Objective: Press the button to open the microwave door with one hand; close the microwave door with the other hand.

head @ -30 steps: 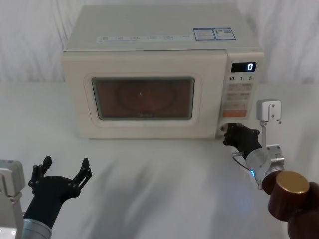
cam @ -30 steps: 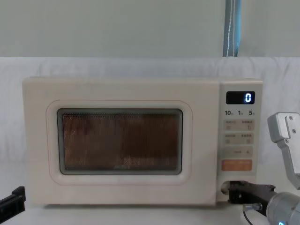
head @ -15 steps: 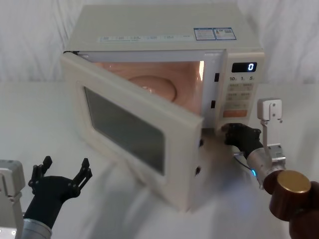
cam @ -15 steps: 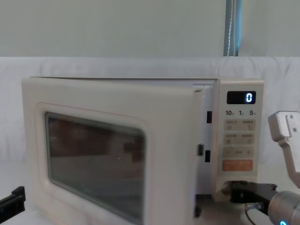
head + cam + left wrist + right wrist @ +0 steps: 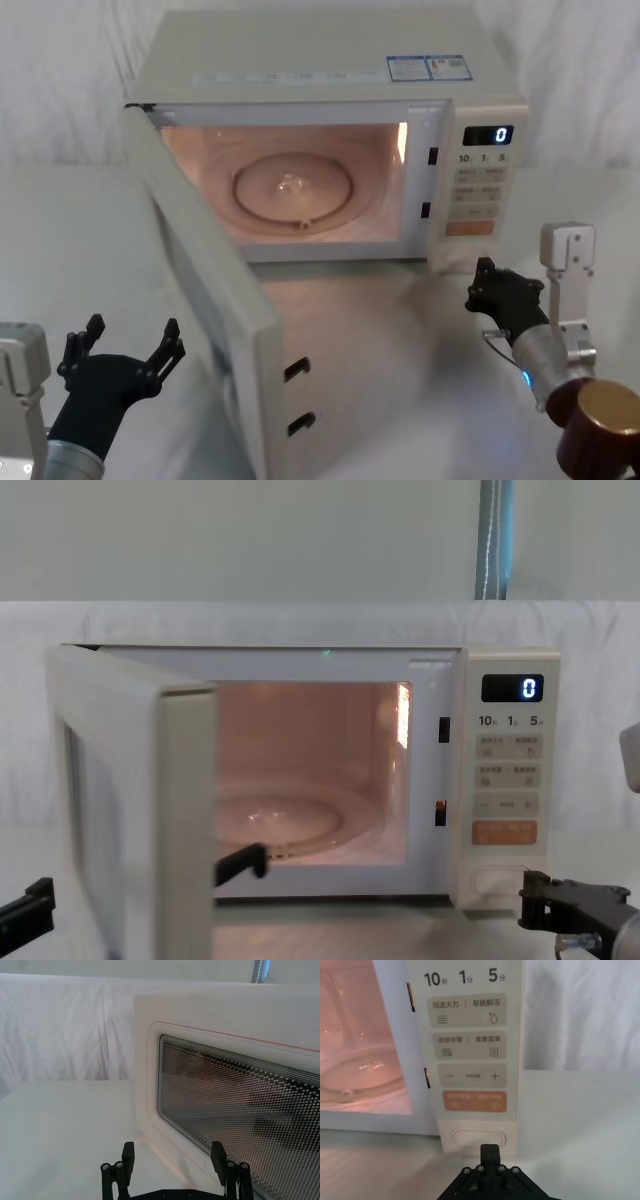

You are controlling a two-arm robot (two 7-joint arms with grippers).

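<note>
Now that the microwave door (image 5: 215, 300) stands swung wide toward the robot's left, showing the lit cavity, the opening half looks done and only the closing is left. The right gripper (image 5: 497, 291), fingers closed together, sits just off the button (image 5: 478, 1137), while the left gripper (image 5: 122, 352) waits spread wide near the door's outer face. A second ago the door was shut with the right gripper against the button; half a second ago it was partway open.
</note>
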